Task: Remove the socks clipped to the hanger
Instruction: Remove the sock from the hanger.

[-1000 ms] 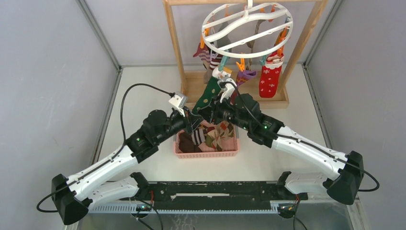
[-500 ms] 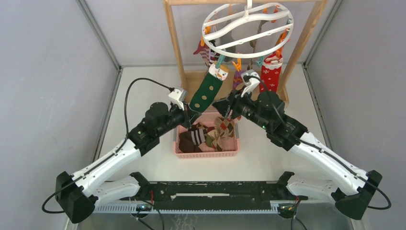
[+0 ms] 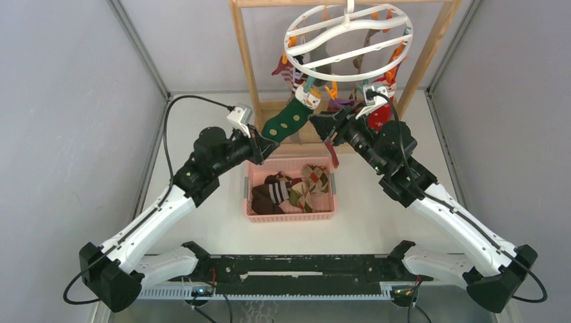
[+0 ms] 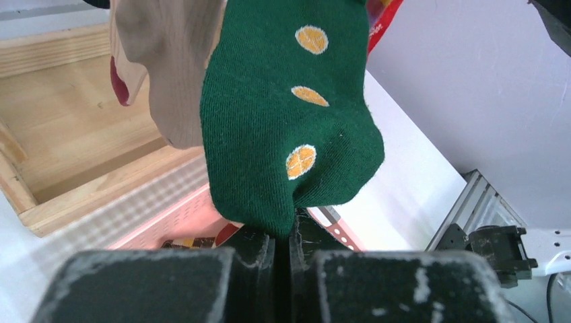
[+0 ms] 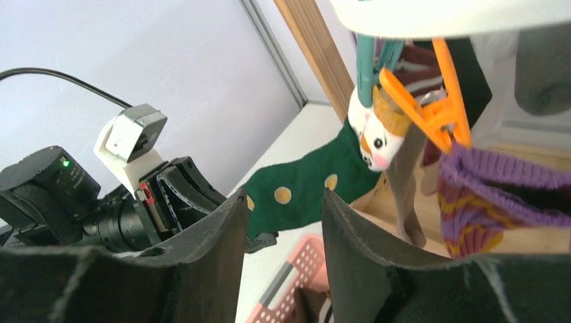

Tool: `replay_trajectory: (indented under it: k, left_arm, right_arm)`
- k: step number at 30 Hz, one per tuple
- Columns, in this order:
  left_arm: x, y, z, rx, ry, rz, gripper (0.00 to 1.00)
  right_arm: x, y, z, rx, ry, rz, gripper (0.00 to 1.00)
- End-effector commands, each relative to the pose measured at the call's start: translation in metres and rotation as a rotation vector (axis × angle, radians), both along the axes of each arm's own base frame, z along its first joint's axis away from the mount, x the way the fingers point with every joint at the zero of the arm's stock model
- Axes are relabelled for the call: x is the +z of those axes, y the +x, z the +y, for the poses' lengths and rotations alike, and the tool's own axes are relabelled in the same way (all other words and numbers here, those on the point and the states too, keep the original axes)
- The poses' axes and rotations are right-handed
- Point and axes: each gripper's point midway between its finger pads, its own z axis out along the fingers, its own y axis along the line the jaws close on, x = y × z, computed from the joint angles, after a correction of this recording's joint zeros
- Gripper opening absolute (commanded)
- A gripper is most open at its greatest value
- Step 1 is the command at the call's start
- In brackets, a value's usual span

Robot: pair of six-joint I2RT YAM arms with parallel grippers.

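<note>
One green sock (image 4: 289,114), soft, light, stretchy: left end effector (image 4: 281,237) clamped on toe. Right end effector (image 5: 284,202) spread, empty; teal clip (image 5: 367,67) just ahead, above. Likely best to pinch clip, not cuff.

Plain pale grey wall panels (image 3: 67,101) close in the flat white tabletop (image 3: 367,225) at 9, 12 and 3 o'clock, joined by thin grey metal corner strips (image 3: 138,47), with a light wooden frame rack (image 3: 247,60) standing at 12 o'clock under soft, even light.

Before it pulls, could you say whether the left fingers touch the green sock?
Touching: the left wrist view shows the green sock pinched between the left fingers.
</note>
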Motion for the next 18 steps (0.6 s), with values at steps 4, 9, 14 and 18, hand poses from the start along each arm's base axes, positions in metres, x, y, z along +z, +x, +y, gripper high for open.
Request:
replay_trajectory:
  k: [4,9,14,18]
  left_arm:
    - [0.051,0.015,0.004,0.029,-0.094,-0.013,0.07]
    - [0.066,0.021,0.013,0.062,-0.109,-0.015,0.08]
    - [0.079,0.022,0.02,0.079,-0.119,-0.024,0.09]
    - [0.083,0.026,0.028,0.113,-0.141,-0.007,0.09]
  right_arm:
    - [0.056,0.026,0.0,-0.081,0.135,-0.173,0.52]
    - [0.057,0.05,-0.002,-0.133,0.134,-0.168,0.52]
    - [0.05,0.073,-0.004,-0.168,0.138,-0.158,0.52]
    - [0.045,0.084,-0.009,-0.186,0.139,-0.152,0.52]
